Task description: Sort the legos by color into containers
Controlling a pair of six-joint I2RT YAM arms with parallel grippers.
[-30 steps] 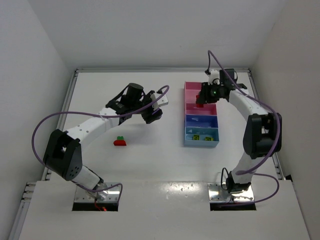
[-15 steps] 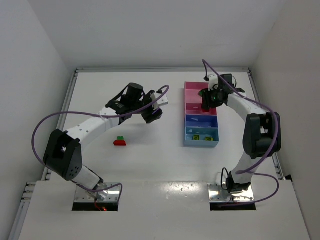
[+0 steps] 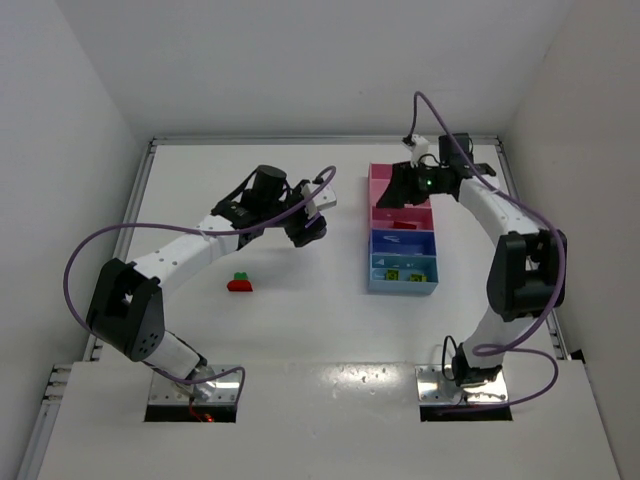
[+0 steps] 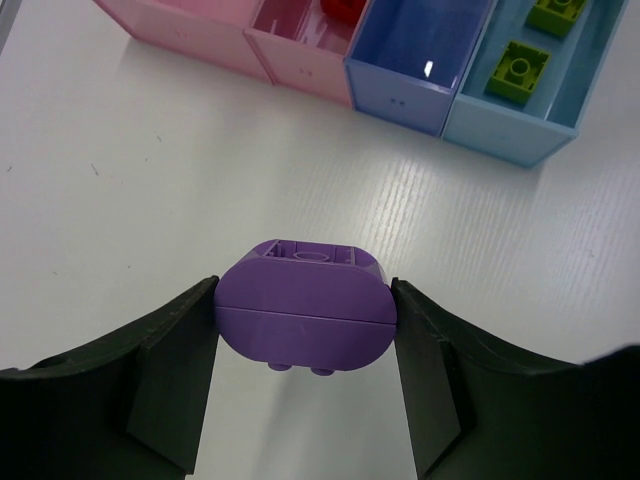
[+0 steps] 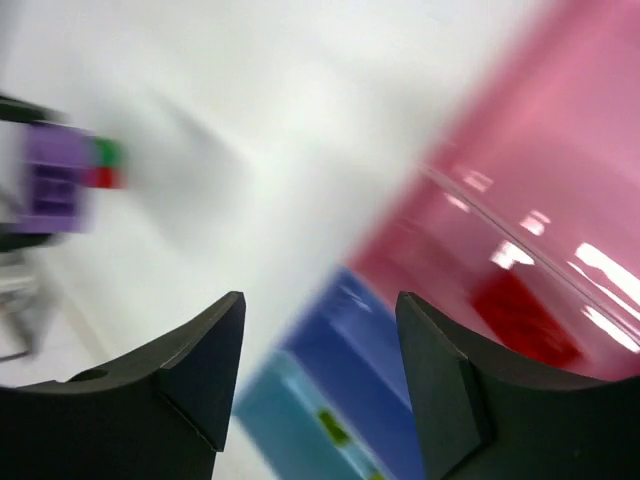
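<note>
My left gripper (image 4: 303, 296) is shut on a purple lego (image 4: 305, 318) and holds it above the bare table, left of the tray (image 3: 371, 262). In the top view this gripper (image 3: 306, 230) hangs mid-table. My right gripper (image 5: 320, 305) is open with nothing between its fingers. It hovers over the pink end of the tray (image 5: 520, 170), and its view is blurred. A red lego (image 3: 403, 224) lies in the smaller pink compartment. Two yellow-green legos (image 4: 517, 68) sit in the light blue compartment. A green-on-red lego pair (image 3: 240, 283) rests on the table near the left arm.
The dark blue compartment (image 4: 415, 45) and the large pink one (image 3: 385, 186) show nothing inside. The tray runs from the far right toward the middle. White walls close in the table on three sides.
My right gripper has opened and let go of the red lego, which now lies in the smaller pink compartment. It has risen a little and shifted toward the middle of the table. The left arm has barely moved.
</note>
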